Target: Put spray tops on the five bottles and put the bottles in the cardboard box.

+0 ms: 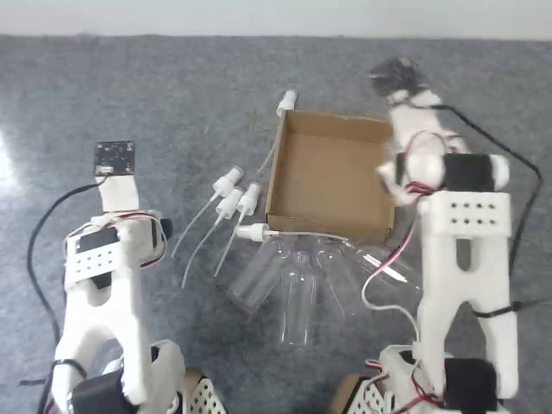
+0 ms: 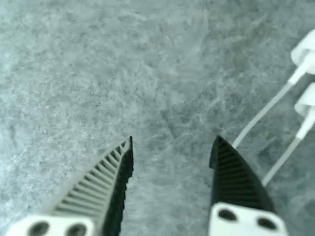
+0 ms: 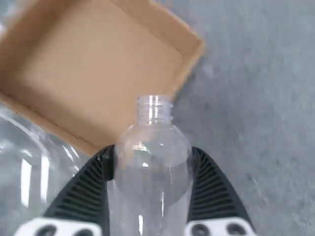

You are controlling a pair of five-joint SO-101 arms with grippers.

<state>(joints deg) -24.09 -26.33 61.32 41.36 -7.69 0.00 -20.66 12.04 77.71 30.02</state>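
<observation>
My right gripper [image 3: 151, 152] is shut on a clear bottle [image 3: 153, 147] that has an open neck and no spray top. It holds the bottle over the table just beside a corner of the cardboard box [image 3: 83, 64], which has nothing in it. In the high view the box [image 1: 328, 220] is mid-table, with several more clear bottles [image 1: 297, 297] lying in a fan at its near wall. Several white spray tops [image 1: 231, 203] with long tubes lie left of the box, and one [image 1: 287, 99] lies at its far corner. My left gripper [image 2: 174, 140] hangs open over bare table, the spray tops [image 2: 305, 54] off to one side.
The tabletop is grey felt [image 1: 172, 95]. Both arms' white bodies [image 1: 103, 285] and bases stand at the near edge, with loose cables [image 1: 384, 297] by the right arm. Another lying bottle [image 3: 29, 162] is close to the held one.
</observation>
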